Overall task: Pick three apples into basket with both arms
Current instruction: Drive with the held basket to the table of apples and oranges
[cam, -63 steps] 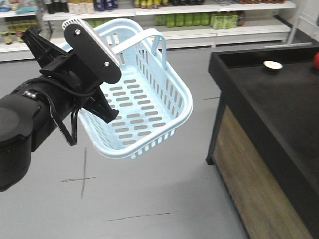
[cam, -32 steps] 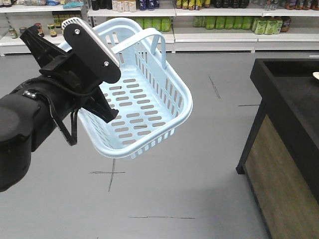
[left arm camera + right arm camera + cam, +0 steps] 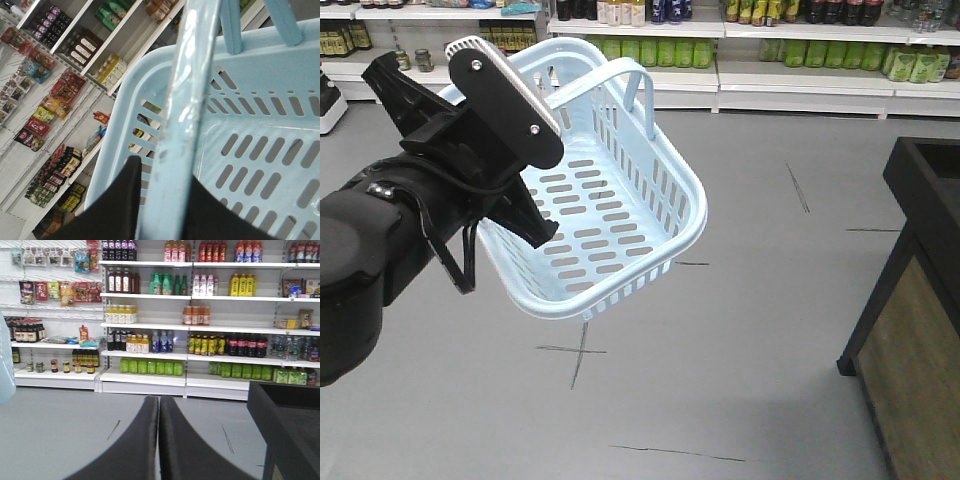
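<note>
the left arm [image 3: 365, 250] fills the left side of the front view, a bulky black shape reaching up toward the upper left of the frame. its left gripper [image 3: 166, 180] is clamped on the basket [image 3: 698, 205]. in the left wrist view two dark fingers [image 3: 120, 205] rise from the bottom edge, with a pale blue bar [image 3: 185, 95] of the basket pinched between them and running up to the top of the frame.

the basket hangs in the air in the centre-left of the front view, well above the grey floor [image 3: 750, 340]. it is tilted, with its open mouth facing up and toward the camera and its slotted bottom toward the lower left. one thin handle [image 3: 620, 72] arches across its top near the upper middle of the frame. nothing lies in the part of the basket that shows.

the right gripper [image 3: 158, 402] appears at the bottom centre of the right wrist view, its two dark fingers pressed together with nothing between them.

store shelves [image 3: 200, 327] stocked with bottles and jars run across the back of the right wrist view and along the top of the front view. a dark counter [image 3: 920, 200] with a wood-grain side stands at the right edge of the front view. a dark cross mark [image 3: 578, 352] is drawn on the floor below the basket.
</note>
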